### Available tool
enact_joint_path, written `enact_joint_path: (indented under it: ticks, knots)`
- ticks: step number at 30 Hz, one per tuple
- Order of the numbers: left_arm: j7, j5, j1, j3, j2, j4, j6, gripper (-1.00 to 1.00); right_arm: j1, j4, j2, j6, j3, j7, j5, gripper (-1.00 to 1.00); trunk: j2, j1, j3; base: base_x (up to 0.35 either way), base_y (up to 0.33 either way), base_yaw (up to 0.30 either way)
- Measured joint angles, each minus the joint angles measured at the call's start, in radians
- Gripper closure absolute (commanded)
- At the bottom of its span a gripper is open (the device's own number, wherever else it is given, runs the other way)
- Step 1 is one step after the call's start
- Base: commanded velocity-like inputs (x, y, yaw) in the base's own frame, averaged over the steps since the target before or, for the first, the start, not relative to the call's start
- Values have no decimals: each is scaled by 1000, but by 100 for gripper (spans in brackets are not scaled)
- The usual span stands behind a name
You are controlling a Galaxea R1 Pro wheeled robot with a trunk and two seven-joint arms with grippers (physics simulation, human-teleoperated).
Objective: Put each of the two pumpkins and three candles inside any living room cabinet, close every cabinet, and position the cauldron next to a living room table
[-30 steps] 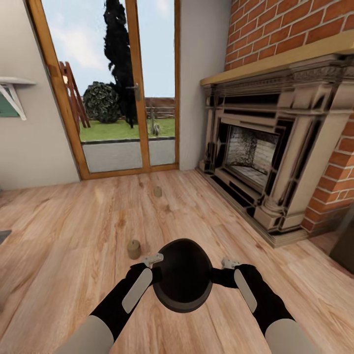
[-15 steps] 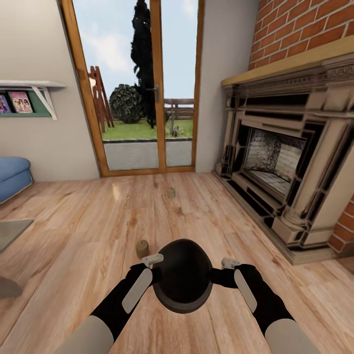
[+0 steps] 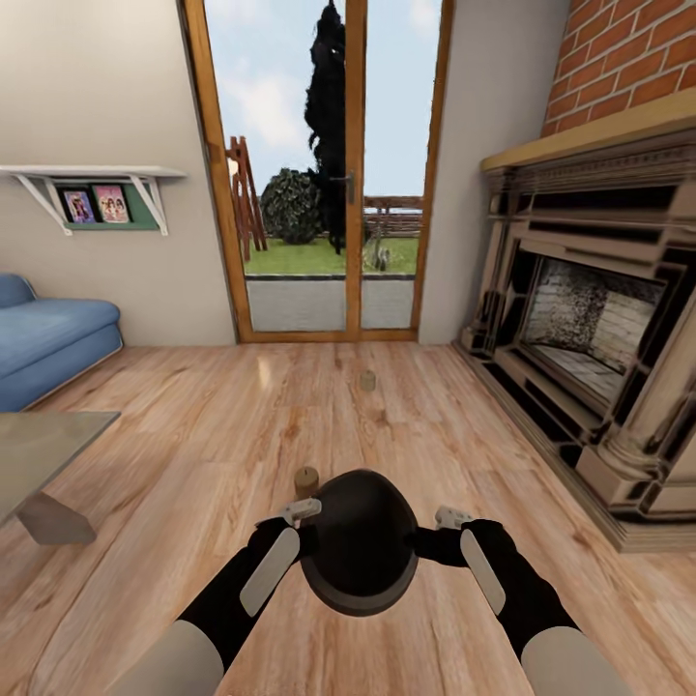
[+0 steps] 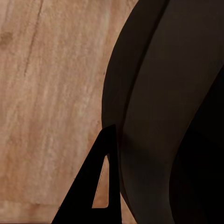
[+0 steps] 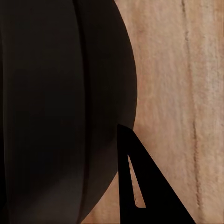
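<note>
I've got the cauldron [image 3: 360, 541] carried between both arms, above the floor [image 3: 193, 454], centred low in the head view. Matte black, round-bellied, smooth; we look down into its dark open mouth. Left gripper [image 3: 302, 509] sits against its left flank, right gripper [image 3: 447, 519] against its right flank. Jaws: can't tell the exact state on either side, the pot body hides the tips. In the left wrist view one dark triangular finger [image 4: 95, 186] lies right along the pot's curved wall; the right wrist view gives the same, a finger [image 5: 140, 186] alongside the black wall over wood planks.

Floor is light wood plank, visible grain, slight sheen. One stubby tan candle [image 3: 306, 478] stands upright just beyond the pot's left shoulder, close to it. A second candle [image 3: 367, 381] stands farther ahead, well apart, toward the glass doors [image 3: 329, 203].

Desk [image 3: 48, 440]: glossy grey top, corner and an angled slab leg showing at left, with the blue sofa [image 3: 48, 338] behind. Fireplace [image 3: 599, 329], ornate beige surround under red brick, runs down the right side. Open floor strip between desk corner and hearth edge.
</note>
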Motion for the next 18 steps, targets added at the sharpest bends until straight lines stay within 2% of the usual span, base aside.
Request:
enact_joint_path:
  ticks: [7,13,18]
  knots:
    - [2,-7,0,1,0,-6,0,100,0,0,0,-10,2,0,-7,100,0,0,3,-5,-7,265]
    - [1,-23,0,-1,0,-18,0,100,0,0,0,-24,-5,22,10,100,0,0,6,-119,-88,265]
    - [0,-2,0,-5,-1,-2,-5,100,0,0,0,-5,-10,27,31,100,0,0,9,-25,-26,265]
